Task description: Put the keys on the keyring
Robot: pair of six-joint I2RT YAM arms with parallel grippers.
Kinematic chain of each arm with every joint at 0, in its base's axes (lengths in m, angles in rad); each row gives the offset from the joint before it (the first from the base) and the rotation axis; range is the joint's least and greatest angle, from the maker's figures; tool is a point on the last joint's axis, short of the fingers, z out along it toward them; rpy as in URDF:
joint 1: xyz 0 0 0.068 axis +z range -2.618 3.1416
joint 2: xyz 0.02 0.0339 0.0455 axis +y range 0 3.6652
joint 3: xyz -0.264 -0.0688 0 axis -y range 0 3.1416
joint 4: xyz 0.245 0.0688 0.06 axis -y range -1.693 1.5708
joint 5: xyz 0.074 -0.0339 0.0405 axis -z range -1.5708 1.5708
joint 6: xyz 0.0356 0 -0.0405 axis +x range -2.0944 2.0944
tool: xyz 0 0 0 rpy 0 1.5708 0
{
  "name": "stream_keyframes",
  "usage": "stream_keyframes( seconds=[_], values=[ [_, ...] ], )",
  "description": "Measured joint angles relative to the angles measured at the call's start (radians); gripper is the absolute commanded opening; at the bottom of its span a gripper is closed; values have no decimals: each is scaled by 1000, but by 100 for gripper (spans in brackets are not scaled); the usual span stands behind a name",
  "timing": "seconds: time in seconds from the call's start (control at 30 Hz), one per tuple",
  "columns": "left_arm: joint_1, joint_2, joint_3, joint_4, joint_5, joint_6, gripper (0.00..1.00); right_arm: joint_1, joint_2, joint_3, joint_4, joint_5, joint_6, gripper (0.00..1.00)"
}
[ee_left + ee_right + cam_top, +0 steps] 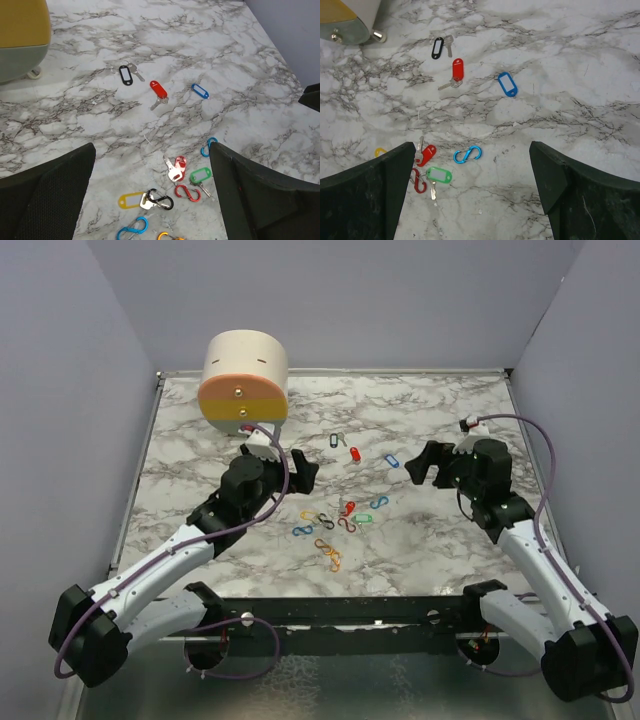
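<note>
Both your black left gripper (151, 149) and right gripper (426, 466) hang jaws apart, empty, flanking the small coloured tagged keys (349, 509) scattered mid-way across the white marble-patterned table (440, 540), apparently poised to pick one.

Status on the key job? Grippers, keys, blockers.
Open, empty: left gripper, right gripper, above the table. Loose keys scattered mid-table. Only the cylinder, back left, apart from them.

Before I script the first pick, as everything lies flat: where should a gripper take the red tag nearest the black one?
Across the narrow middle of the red tag, straight down from above. It lies flat, oblong, with bare marble along both long sides; its key juts from one end.
</note>
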Motion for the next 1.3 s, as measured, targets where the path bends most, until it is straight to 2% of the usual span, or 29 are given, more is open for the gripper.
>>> stream_keyframes(
  seconds=[0.17,0.43,0.67,1.0,1.3],
  values=[
    [-19,-23,-4,10,-8,15,99,0,-56,-19,2,12,6,100],
    [-19,-175,-109,97,52,-2,99,0,-194,-163,94,3,42,100],
    [-19,-227,-182,111,44,-18,99,0,-156,-135,93,-24,21,100],
    [-19,-266,-201,115,16,-33,98,0,-272,-126,55,-21,2,100],
    [-19,-241,-235,107,-1,-51,96,0,-255,-126,7,-21,2,100]
  ],
)
